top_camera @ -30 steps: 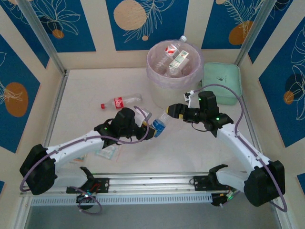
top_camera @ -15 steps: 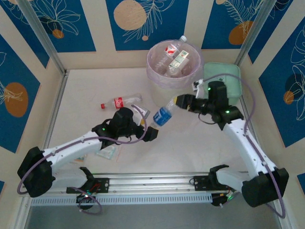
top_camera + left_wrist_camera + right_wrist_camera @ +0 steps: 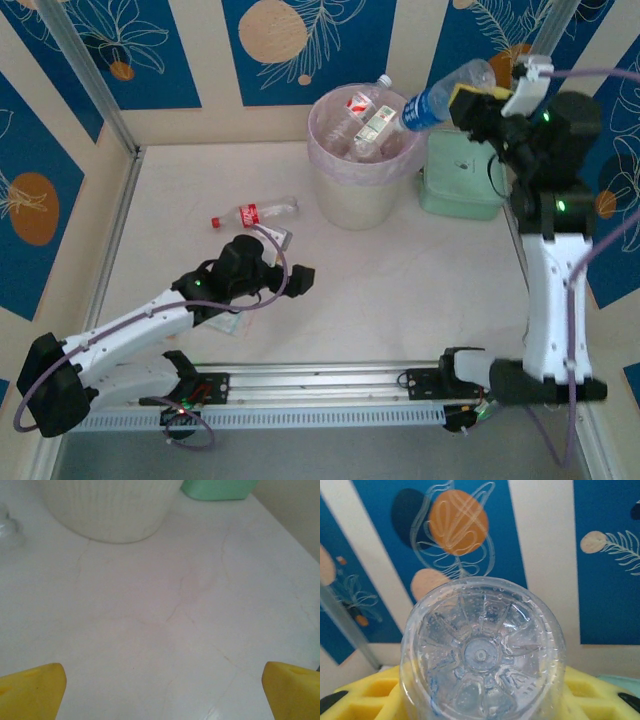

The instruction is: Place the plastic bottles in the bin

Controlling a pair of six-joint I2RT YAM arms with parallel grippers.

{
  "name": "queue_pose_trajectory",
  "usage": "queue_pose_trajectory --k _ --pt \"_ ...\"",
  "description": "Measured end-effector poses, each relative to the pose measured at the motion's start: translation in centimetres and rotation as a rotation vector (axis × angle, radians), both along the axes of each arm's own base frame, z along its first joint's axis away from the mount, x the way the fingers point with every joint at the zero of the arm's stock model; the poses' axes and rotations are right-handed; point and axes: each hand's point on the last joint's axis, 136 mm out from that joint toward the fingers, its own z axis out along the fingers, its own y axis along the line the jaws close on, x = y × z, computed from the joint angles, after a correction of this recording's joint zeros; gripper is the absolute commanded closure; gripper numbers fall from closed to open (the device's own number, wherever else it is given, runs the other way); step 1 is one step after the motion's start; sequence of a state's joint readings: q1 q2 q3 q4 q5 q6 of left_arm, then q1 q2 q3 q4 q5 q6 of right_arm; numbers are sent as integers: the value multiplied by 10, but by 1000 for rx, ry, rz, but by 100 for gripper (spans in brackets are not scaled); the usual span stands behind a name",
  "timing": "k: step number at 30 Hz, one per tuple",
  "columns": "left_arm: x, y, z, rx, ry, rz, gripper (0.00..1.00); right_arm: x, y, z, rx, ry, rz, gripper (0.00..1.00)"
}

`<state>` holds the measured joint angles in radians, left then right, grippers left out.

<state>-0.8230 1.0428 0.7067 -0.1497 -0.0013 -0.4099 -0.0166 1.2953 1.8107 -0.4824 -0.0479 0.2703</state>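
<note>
Seen from above, two white robot arms work on a pale counter (image 3: 420, 270) walled with blue and cream panels. The right arm is raised high at the far right. Its right claw (image 3: 466, 100) is clamped on a blue-labelled bottle (image 3: 432, 100), held well above the counter. The bottle tilts with its neck pointing down-left, just over the right edge of the bin (image 3: 345, 205). The bin is a round cream bucket with a pale pink liner, and bottles (image 3: 362, 128) with red and white labels lie inside it. In the right wrist view, the bottle's clear ridged base faces the camera, seated between yellow pads (image 3: 365, 695).

The left arm lies low across the near left of the counter. Its left claw (image 3: 303, 281) is spread wide and empty, and its wrist camera looks over bare counter toward the bin's wall. A red-labelled bottle (image 3: 255, 213) lies on its side on the counter, left of the bin. A mint-green case (image 3: 462, 185) sits just right of the bin. A flat packet (image 3: 232, 320) lies partly under the left arm.

The bottles look empty, so they are probably very light, thin-walled, easily crushed and slick. A hold across the labelled body seems safest.
</note>
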Motion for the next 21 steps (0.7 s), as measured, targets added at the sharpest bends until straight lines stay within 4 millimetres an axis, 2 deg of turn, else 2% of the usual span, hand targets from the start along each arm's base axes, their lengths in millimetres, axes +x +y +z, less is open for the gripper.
queue_pose_trajectory --k 2,4,7,9,11,16,21 --pt "-2 5 -1 8 7 16 1 39 -3 -15 -6 46 -13 71" --pt "-3 11 1 11 4 29 1 81 -4 -47 -6 131 -16 72" --pt "-5 15 4 6 1 39 1 121 -3 -97 -7 259 -9 72" --pt "-6 17 3 9 5 45 1 132 2 -124 -3 333 10 72" --pt "-6 17 2 11 12 49 1 135 9 -141 5 383 38 72" --pt "-5 18 -2 23 20 53 1 132 28 -155 15 424 94 72" --pt "-3 17 -12 48 40 56 1 134 50 -177 9 475 142 72"
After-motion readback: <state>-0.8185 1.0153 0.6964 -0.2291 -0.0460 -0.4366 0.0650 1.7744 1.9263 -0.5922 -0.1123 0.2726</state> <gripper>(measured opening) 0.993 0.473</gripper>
